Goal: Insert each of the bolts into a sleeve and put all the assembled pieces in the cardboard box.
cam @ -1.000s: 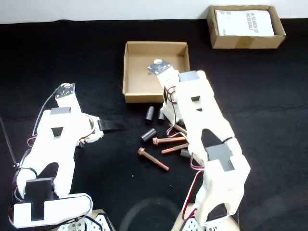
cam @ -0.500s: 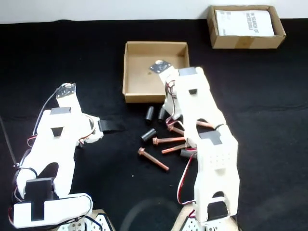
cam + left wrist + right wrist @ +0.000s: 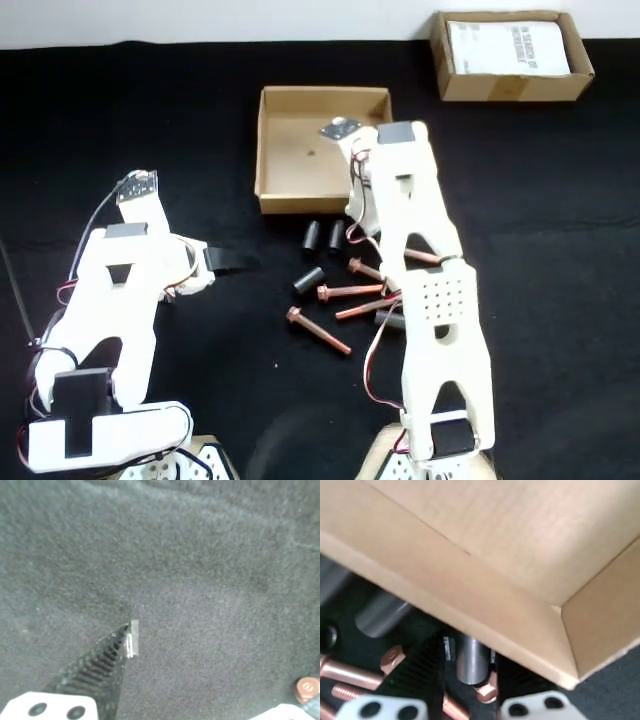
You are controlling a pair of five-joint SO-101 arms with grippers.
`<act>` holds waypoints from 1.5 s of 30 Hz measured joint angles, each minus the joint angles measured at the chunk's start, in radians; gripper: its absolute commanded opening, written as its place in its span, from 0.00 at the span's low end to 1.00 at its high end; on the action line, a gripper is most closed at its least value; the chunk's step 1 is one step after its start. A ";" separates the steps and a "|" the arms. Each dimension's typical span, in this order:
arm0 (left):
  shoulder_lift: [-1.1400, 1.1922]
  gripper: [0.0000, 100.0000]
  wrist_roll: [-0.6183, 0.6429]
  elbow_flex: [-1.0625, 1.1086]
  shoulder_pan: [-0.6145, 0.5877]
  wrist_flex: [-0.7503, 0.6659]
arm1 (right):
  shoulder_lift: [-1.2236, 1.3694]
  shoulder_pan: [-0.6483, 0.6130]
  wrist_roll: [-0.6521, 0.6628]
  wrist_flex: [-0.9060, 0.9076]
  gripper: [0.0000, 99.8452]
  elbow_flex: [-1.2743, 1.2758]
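Two arms sit at a black table (image 3: pixel 150 110). From above, the right arm (image 3: pixel 410 230) covers its own gripper, so the hold is hard to see there. One grey sleeve (image 3: pixel 385 320) at 4 o'clock of the pile is half under that arm too. In the right wrist view the right gripper (image 3: pixel 469 652) is squeezed onto a held sleeve (image 3: pixel 470 665), with one black finger on each side. A copper bolt head (image 3: pixel 485 692) lies by its near end, but that bolt is a loose one, and no bolt shows in the sleeve. This sleeve is still down at the table just outside the cardboard box (image 3: pixel 300 160), by the wall near the box's 5 o'clock corner. I cannot tell if it touches the wall. The loose bolts (image 3: pixel 350 292) and loose sleeves (image 3: pixel 311 235) lie on the table at 6 o'clock of the box. The left gripper (image 3: pixel 226 263) is at 9 o'clock of the pile, apart from it. Its one finger (image 3: pixel 100 667) shows with nothing against the tip. The other finger is cut off, so the jaws stand wide and hold nothing. Another box (image 3: pixel 510 88) sits at 2 o'clock.
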 measured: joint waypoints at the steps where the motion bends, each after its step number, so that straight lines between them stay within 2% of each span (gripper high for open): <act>1: 0.006 0.54 0.000 0.000 0.008 -0.005 | 0.002 0.005 0.000 0.026 0.01 -0.048; 5: 0.052 0.54 -0.002 -0.009 0.041 -0.008 | -0.080 0.069 -0.063 0.057 0.01 -0.190; 10: 0.094 0.54 0.000 -0.046 0.055 -0.008 | -0.327 0.164 -0.091 0.058 0.01 -0.183; 13: 0.097 0.54 0.000 -0.051 0.072 -0.008 | -0.523 0.224 -0.100 0.058 0.01 -0.051; 17: 0.137 0.54 -0.015 -0.097 0.072 0.005 | -0.822 0.299 -0.127 0.058 0.01 0.272; 19: 0.170 0.54 -0.074 -0.160 0.077 0.077 | -0.980 0.347 -0.129 0.058 0.01 0.459; 23: 0.247 0.54 -0.175 -0.382 0.127 0.324 | -1.270 0.488 -0.130 0.057 0.01 0.809; 27: 0.324 0.54 -0.199 -0.697 0.203 0.578 | -1.490 0.684 -0.130 -0.028 0.01 1.106; 30: 0.396 0.54 -0.199 -0.936 0.305 0.753 | -1.596 0.842 -0.130 -0.121 0.01 1.300; 36: 0.522 0.53 -0.140 -1.166 0.551 0.815 | -1.723 1.022 -0.100 -0.253 0.01 1.576; 38: 0.588 0.47 -0.135 -1.221 0.615 0.815 | -1.751 1.054 -0.100 -0.288 0.01 1.628; 41: 0.703 0.32 -0.129 -1.316 0.701 0.815 | -1.798 1.088 -0.097 -0.316 0.01 1.686; 43: 0.778 0.22 -0.129 -1.386 0.738 0.815 | -1.829 1.100 -0.097 -0.325 0.01 1.711; 45: 0.852 0.16 -0.129 -1.461 0.760 0.815 | -1.855 1.103 -0.097 -0.330 0.01 1.732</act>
